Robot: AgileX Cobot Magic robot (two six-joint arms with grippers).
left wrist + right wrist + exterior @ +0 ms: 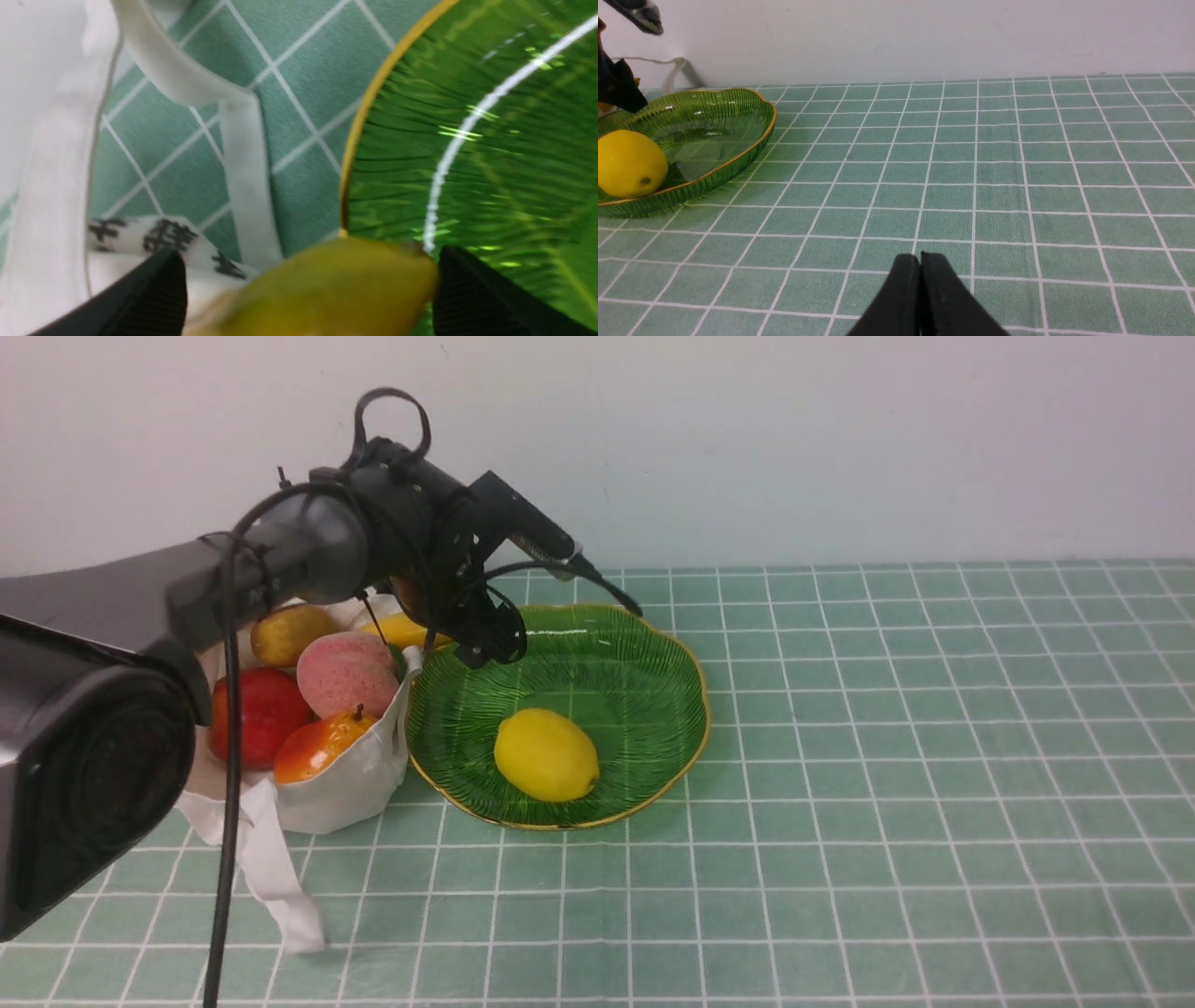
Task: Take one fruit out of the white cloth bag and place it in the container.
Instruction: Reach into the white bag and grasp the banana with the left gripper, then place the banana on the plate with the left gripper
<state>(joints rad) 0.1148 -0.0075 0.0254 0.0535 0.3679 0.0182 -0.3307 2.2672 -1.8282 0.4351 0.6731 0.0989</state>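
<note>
Over green checked tablecloth [887,756], about to grasp.
Could land short, on cloth, if released too soon; could slip, glossy skin under a narrow pinch. Counted: one wide ribbed green glass dish [653,658], gold-rimmed; one small off-white cloth bag [345,793], four fruits [345,674] showing; one long curved yellow banana [336,280], between left gripper's open fingers over that dish's bag-side rim; one oval yellow lemon [546,754] inside; right gripper [920,280] closed, empty.

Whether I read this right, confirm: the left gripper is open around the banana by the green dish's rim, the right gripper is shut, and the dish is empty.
One slip: the green dish is not empty. A lemon lies in it, plain in the front view. The rest stands: the left gripper is open around the banana by the dish's rim, and the right gripper is shut.
</note>
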